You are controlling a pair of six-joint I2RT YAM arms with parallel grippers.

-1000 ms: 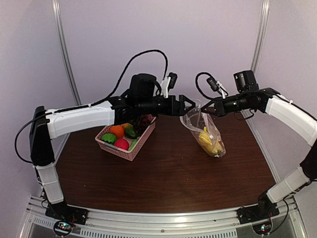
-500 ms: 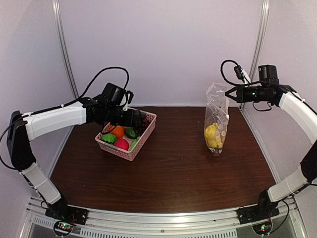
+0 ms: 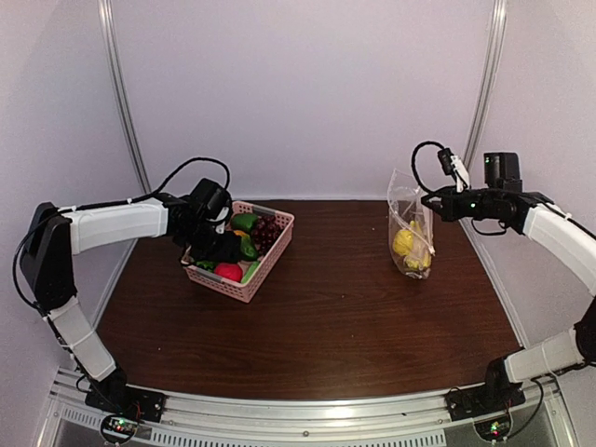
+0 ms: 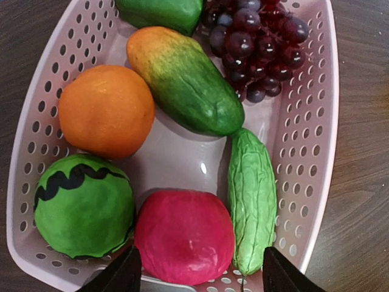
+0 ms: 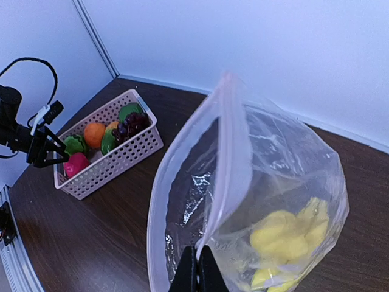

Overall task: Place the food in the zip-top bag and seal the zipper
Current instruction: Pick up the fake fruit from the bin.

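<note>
The pink basket (image 4: 316, 121) holds the food: an orange (image 4: 106, 109), a green-and-orange piece (image 4: 188, 79), dark grapes (image 4: 255, 42), a ridged green vegetable (image 4: 252, 194), a striped green ball (image 4: 82, 204) and a red fruit (image 4: 182, 237). My left gripper (image 4: 200, 277) hangs open just over the basket (image 3: 265, 270), its fingers either side of the red fruit and apart from it. My right gripper (image 5: 197, 271) is shut on the mouth edge of the zip-top bag (image 5: 273, 182), which hangs upright (image 3: 410, 233) with yellow food (image 5: 292, 237) inside. The zipper (image 5: 234, 158) stands open.
The brown table (image 3: 326, 326) runs to the pale back wall and side walls. The basket stands at the left rear, the bag at the right rear. Both arm bases sit on the rail at the near edge.
My left arm has swung from beside the bag back to the basket and lowered over the red fruit, its jaws narrowing. The right gripper has drawn the bag rightward, and it now hangs upright.
</note>
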